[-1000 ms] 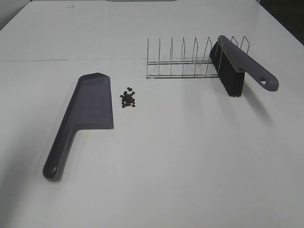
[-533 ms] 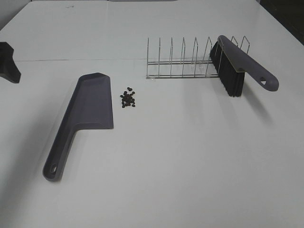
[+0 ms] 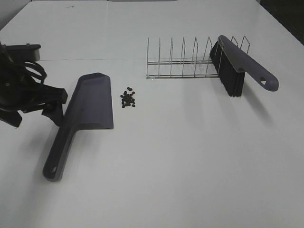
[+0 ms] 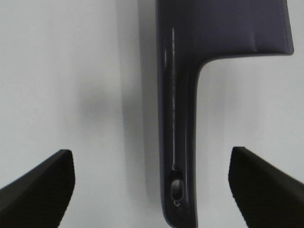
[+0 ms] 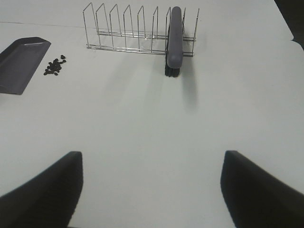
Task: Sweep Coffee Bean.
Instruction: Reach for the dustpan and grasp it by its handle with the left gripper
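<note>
Lying flat, smooth grey dustpan [image 3: 92, 102] beside tiny oval beans [image 3: 128, 99] (dark); both jaws released.

This looks like a robot lab test bench. A bare white table [image 3: 190, 156] fills the frame, and a black robot arm [image 3: 19, 88] stands at the left edge. A few staged props lie across the upper half: a dustpan [image 3: 90, 104], a brush [image 3: 237, 66] in a wire rack [image 3: 175, 64], and a heap of coffee bean [image 3: 128, 99].

no readable text in view
you'll find no lettering, brand, number or sign; the dustpan handle [image 4: 176, 118] under your left gripper [image 4: 151, 156] is plain moulded plastic.
</note>
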`<act>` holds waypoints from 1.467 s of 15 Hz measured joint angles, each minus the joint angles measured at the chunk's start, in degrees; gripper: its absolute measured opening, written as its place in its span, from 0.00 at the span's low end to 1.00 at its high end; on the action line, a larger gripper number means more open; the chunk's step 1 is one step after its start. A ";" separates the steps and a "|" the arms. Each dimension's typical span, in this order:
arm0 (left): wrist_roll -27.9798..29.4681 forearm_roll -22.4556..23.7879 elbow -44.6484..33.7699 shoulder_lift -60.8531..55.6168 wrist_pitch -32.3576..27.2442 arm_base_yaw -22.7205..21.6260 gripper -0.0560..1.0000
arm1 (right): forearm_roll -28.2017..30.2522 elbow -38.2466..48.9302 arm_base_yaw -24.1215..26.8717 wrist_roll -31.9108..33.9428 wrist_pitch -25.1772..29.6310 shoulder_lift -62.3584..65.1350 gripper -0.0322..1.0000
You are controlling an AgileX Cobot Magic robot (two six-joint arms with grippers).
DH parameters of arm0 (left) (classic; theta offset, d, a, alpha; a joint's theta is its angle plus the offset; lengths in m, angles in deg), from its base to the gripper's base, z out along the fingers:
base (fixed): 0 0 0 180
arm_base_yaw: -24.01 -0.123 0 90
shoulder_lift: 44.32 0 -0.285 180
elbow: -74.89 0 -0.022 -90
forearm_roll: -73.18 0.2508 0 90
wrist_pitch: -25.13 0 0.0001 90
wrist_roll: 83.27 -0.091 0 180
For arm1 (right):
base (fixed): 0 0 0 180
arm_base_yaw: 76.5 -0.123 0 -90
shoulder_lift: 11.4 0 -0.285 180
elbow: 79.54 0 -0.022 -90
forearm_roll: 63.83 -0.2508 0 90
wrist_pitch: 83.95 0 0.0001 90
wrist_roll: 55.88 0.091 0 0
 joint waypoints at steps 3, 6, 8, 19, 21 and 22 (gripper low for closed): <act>3.15 0.69 0.40 3.61 0.63 3.50 0.81 | 0.00 0.00 0.00 0.00 0.00 0.00 0.69; 4.18 0.69 2.29 7.56 0.52 4.47 0.81 | 0.00 0.00 0.00 0.00 0.00 0.00 0.69; 4.81 0.69 3.21 8.82 0.34 4.47 0.81 | 0.00 0.00 0.00 0.00 0.00 0.00 0.69; 5.61 1.49 4.30 15.93 1.78 4.47 0.59 | 0.00 0.00 0.00 0.00 0.00 0.00 0.69; 5.61 1.49 4.35 15.93 3.04 4.47 0.47 | 0.00 0.00 0.00 0.00 0.00 0.00 0.69; 5.73 1.49 4.35 15.93 3.09 4.47 0.37 | 0.00 0.00 0.00 0.00 0.00 0.00 0.69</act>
